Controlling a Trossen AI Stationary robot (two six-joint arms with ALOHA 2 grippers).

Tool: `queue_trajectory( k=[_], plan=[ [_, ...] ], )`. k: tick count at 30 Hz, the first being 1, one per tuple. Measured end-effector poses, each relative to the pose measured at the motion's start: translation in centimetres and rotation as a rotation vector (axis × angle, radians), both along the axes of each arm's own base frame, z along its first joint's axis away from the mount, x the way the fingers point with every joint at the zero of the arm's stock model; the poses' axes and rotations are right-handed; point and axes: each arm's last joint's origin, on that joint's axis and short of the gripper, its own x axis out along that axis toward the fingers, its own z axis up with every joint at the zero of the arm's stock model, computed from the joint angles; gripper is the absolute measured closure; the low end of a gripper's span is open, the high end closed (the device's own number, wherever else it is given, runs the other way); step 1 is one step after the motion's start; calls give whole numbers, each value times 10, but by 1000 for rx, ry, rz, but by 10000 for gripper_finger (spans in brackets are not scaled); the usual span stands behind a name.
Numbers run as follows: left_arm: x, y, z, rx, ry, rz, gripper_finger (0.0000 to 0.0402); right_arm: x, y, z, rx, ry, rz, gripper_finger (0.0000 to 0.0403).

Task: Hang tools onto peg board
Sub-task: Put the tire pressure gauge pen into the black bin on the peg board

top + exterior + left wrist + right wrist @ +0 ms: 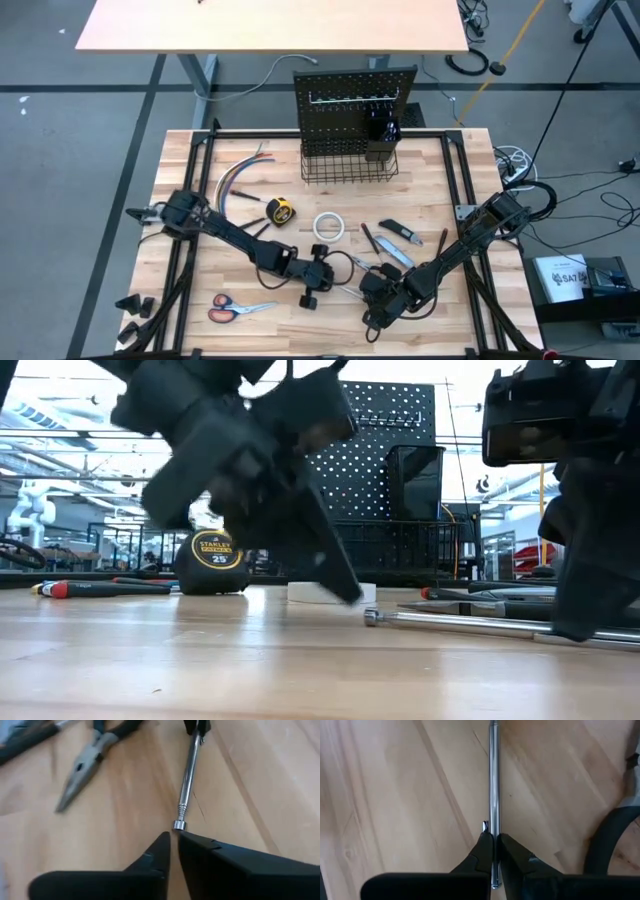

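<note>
A thin silver rod tool [493, 775] lies low along the tabletop near its front edge, and my right gripper [494, 839] is shut on it. My left gripper [174, 842] stands open by a narrow gap at the rod's capped free end [179, 825], with nothing between its fingers. In the high view the two grippers [328, 283] [372, 292] face each other over the rod. The peg board [355, 100] stands upright at the far edge, with a wire basket [348, 165] at its foot. My left gripper has its fingertips [192, 840] right at the rod's end cap; I cannot tell whether they touch it. My right gripper pinches the rod's shaft [493, 822] between its two fingers, slanting down from above. The shaft runs on past the fingertips toward my left gripper. Whether the rod rests on the table or hangs just above it, I cannot tell.
Pliers [87, 762] lie on the wood beyond the rod. A yellow tape measure [282, 211], a white tape roll [330, 227], a black knife [405, 233], orange scissors [235, 308] and coloured wires [240, 175] are spread over the table.
</note>
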Motion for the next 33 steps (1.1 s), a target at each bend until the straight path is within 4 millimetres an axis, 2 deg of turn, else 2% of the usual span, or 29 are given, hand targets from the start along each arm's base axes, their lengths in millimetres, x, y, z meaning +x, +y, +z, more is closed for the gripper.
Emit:
queue_trajectory(
  k=[6,10,12,15,17,23,29,33],
  plan=[
    [-7,-3,40,-27,-86,10,300,0,0,0,2,6,-1,394],
    [-8,-14,51,-17,-185,-49,283,0,0,0,10,10,1,394],
    [-2,-22,48,2,-284,-99,281,0,-1,0,13,11,5,394],
    [5,-29,28,33,-326,-138,281,2,-1,0,22,6,8,394],
    [7,-27,15,44,-301,-133,280,2,-1,0,23,3,12,394],
    [19,-19,-7,35,-249,-121,280,2,0,0,21,2,29,394],
    [29,-11,-22,-42,-105,-91,280,2,0,0,21,1,32,394],
    [33,-11,-26,-18,-66,-76,280,2,0,0,16,-4,30,394]
  ],
)
